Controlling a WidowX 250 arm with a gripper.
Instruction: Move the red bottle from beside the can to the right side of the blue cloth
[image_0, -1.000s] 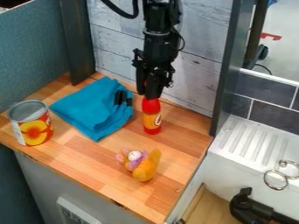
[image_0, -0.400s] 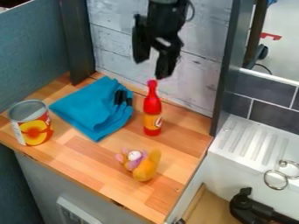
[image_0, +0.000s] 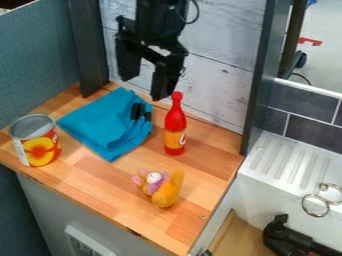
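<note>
We find the claw (image_0: 142, 89) wide and empty, the red bottle (image_0: 175, 125) upright on the surface (image_0: 217, 167) right of the blue cloth (image_0: 110, 125), and advise slow sideways travel, well clear of the bottle's slim neck.

The light-wood table (image_0: 100, 175) carries a folded blue cloth (image_0: 110, 125) toward its back left, with a can (image_0: 40, 151) standing just beside it near the left edge. A red bottle (image_0: 175, 127) stands upright right of the cloth, and an orange plush toy (image_0: 163, 192) lies nearer the front.
</note>
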